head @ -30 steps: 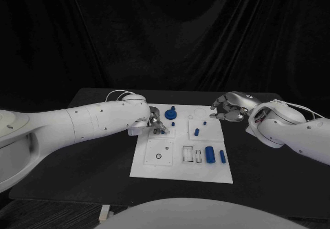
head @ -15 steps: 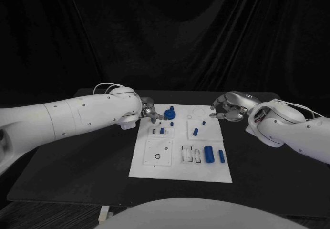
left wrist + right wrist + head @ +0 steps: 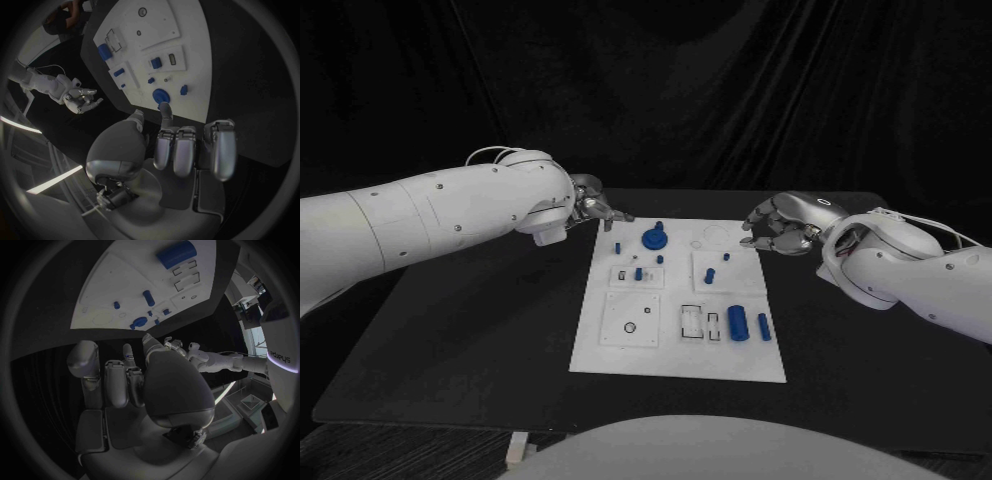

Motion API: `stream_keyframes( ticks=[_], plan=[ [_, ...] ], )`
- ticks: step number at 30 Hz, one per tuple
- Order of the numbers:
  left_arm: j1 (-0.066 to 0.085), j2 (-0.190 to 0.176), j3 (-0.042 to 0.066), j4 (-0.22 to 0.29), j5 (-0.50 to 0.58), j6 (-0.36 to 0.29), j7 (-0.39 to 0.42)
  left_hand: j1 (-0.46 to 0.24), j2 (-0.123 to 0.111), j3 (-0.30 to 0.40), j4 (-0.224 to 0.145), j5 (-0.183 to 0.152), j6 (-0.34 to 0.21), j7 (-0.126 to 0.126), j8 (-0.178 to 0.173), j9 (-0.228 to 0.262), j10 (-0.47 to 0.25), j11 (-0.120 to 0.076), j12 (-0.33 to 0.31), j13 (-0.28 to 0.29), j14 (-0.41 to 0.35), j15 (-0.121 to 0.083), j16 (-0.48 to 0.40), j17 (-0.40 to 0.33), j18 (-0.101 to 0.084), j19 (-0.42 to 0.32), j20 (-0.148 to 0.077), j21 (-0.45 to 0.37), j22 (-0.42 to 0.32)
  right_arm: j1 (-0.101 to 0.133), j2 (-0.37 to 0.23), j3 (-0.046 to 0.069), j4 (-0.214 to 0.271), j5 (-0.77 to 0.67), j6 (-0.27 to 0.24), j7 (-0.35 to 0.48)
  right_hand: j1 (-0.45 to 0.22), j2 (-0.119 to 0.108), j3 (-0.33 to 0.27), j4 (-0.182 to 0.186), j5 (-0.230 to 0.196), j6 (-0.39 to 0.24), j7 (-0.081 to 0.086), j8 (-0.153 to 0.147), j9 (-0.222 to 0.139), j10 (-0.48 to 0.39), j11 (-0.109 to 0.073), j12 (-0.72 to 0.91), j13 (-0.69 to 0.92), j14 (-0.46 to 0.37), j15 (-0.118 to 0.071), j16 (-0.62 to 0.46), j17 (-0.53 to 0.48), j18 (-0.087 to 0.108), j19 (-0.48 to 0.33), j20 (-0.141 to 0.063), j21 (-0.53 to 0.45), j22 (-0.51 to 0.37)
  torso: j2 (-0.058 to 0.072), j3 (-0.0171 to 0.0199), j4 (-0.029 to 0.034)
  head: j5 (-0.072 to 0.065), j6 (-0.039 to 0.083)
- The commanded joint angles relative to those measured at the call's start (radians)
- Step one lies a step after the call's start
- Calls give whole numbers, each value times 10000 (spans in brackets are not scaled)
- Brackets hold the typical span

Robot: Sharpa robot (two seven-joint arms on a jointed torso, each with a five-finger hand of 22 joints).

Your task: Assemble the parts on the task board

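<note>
**Both hands off the board, nothing held**

Head view: your left hand [image 3: 593, 209] hovers at the task board [image 3: 678, 355]'s far-left corner, right hand [image 3: 780, 226] at its far-right; both curled, empty.

Left wrist view: blue parts [image 3: 160, 95] sit on the board, likely awaiting selection.

Right wrist view: fingers [image 3: 116, 382] closed on nothing.

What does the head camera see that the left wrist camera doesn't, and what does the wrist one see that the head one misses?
Head view alone: the task board's near-left corner and the bare table in front of it.
Left wrist view alone: the left hand's palm side, fingers curled with nothing in them.
Both: the board, the round blue part and the right hand beside the board, holding nothing.
</note>
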Motion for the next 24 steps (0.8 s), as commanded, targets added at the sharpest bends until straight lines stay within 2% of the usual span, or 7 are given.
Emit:
stream_keyframes(
  ticks=[1,4,11,15,18,19,24],
  plan=[
    [33,154,8,-386,-55,598,302,218,4,-11,-92,-26,-6,12,26,21,1030,-78,-5,2631,1076,-75,26,2631,12,96,4,47,1957,-21,-29,7,48,-31,57,-142,-57,25,-67,10,56,-6,55,15,-12,616,59,-26,2116,568,80,-27,706,178,-87,-6,-40,1109,17,14,1,-1,-2],
    [-5,330,7,-814,-181,689,357,373,28,-9,-147,-19,-47,19,6,27,1030,-74,-5,2631,1076,-71,26,2631,10,102,5,53,1967,-22,-48,7,65,-31,56,-121,-57,25,-67,10,56,-6,55,15,-12,616,59,-26,2116,568,80,-27,706,178,-87,-6,-40,1109,24,24,12,-21,-2],
    [-266,875,6,-1892,-446,716,627,580,52,-12,-231,-4,-159,45,-36,41,1030,-55,-5,2631,1076,-58,26,2631,9,101,13,50,1977,-23,-65,7,108,-31,47,-95,-57,27,-67,9,58,-8,54,14,-13,621,59,-23,2121,572,79,-11,722,179,-88,-7,-45,1108,21,-19,-15,17,-2],
    [-385,1103,6,-2288,-489,690,758,635,59,-30,-246,-2,-231,66,-68,43,1030,-38,-5,2631,1076,-46,26,2631,11,93,21,40,1978,-23,-71,7,132,-31,38,-87,-57,27,-67,9,58,-8,54,14,-13,621,59,-23,2121,572,79,-11,722,179,-88,-7,-45,1108,5,-23,-6,-1,-2],
    [-496,1306,7,-2630,-512,716,846,707,82,-63,-257,3,-356,106,-145,27,1030,-6,-5,2631,1076,-20,26,2631,14,80,41,22,1980,-23,-77,7,154,-32,37,-85,-57,27,-67,9,58,-8,54,14,-13,621,59,-23,2121,572,79,-11,722,179,-88,-7,-45,1108,14,-44,-5,-6,-2],
    [-525,1357,7,-2713,-516,740,858,734,90,-80,-261,6,-410,126,-191,9,1030,11,-5,2631,1076,-6,26,2631,18,67,52,6,1977,-23,-78,7,159,-32,39,-85,-57,27,-67,9,58,-8,54,14,-13,621,59,-23,2121,572,79,-11,722,179,-88,-7,-45,1108,0,-32,-14,-1,-2],
    [-668,1579,7,-3068,-527,919,893,811,137,-148,-259,10,-612,222,-464,-142,1030,97,-5,2631,1076,67,26,2631,32,14,110,-61,1967,-24,-85,7,182,-32,41,-85,-57,27,-67,9,58,-8,54,14,-13,621,59,-23,2121,572,79,-11,722,179,-88,-7,-45,1108,-1,-36,-41,5,-2]
  ],
)
